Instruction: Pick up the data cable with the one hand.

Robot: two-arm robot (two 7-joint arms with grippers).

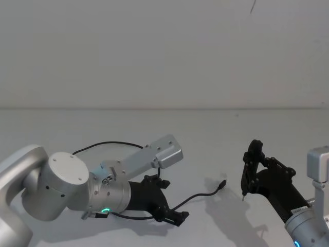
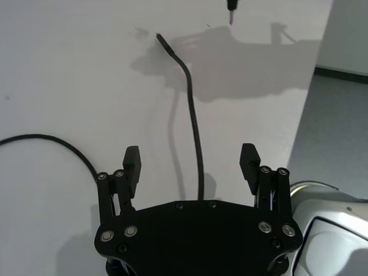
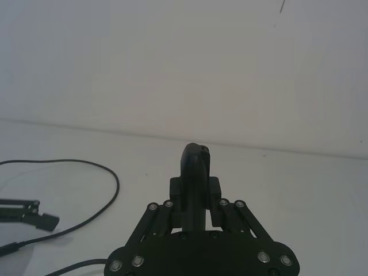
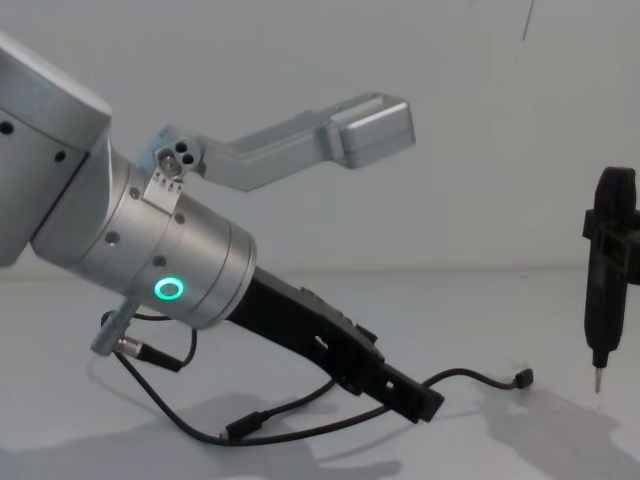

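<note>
While the left gripper hangs low with fingers spread wide and empty, the data cable lies on the table running between them, lined up for a pinch. The right gripper, past the cable's far plug, is clamped on a slim black tool.

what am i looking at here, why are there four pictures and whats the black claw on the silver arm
It is a two-armed robot, seen by four cameras: one on its head, one on its chest, one on each wrist. The left gripper, black fingers on a silver arm, is open low over the white table, with a thin black data cable running between its fingers, not yet gripped. The right gripper is shut on a slim black tool with a metal tip.
</note>
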